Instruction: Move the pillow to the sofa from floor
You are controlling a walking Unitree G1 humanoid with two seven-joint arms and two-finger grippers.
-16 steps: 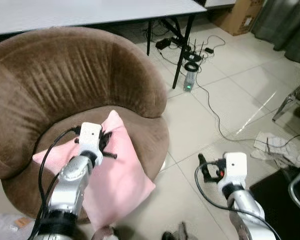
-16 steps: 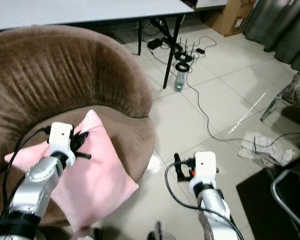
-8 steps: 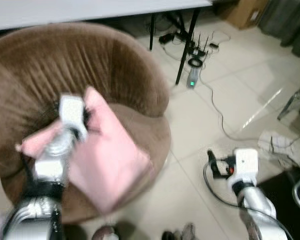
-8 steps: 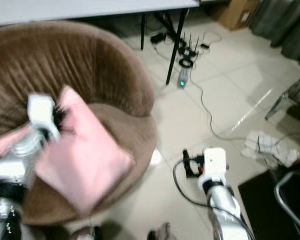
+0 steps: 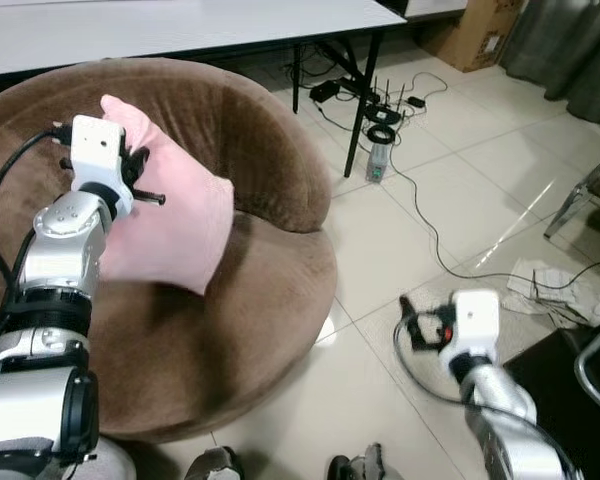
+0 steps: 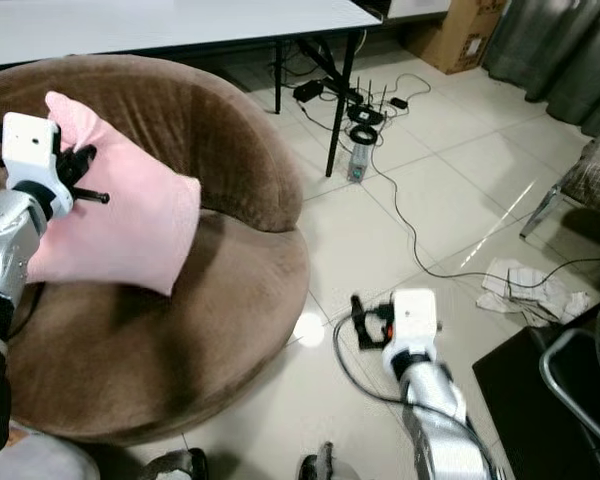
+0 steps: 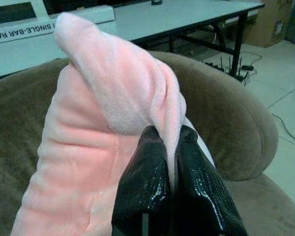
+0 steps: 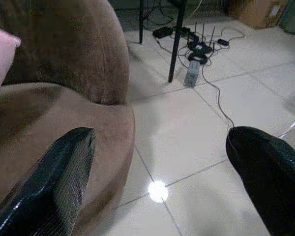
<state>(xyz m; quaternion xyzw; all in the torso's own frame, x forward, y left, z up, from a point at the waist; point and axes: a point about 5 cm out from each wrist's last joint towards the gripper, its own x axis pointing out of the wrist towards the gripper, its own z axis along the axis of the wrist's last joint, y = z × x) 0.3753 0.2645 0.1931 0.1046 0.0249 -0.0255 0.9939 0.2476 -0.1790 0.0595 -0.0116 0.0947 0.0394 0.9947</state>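
A pink pillow (image 5: 170,228) hangs in the air against the backrest of the round brown sofa chair (image 5: 250,300), above its seat. My left gripper (image 7: 168,147) is shut on a fold near the pillow's upper edge, its black fingers (image 7: 145,182) pinching the fabric. The left arm (image 5: 65,250) reaches up on the left side of the sofa. My right gripper (image 8: 157,162) is open, low over the tiled floor to the right of the sofa, with nothing between its fingers (image 8: 64,172).
A white table (image 5: 180,20) stands behind the sofa, with its black leg (image 5: 365,100) and a tangle of cables and small devices (image 5: 380,110) on the floor beside it. Crumpled cloth (image 5: 560,290) lies at right, a cardboard box (image 5: 480,30) far right.
My left gripper has lifted the pillow from the seat's front up and back toward the backrest. The right arm has stayed low beside the sofa.
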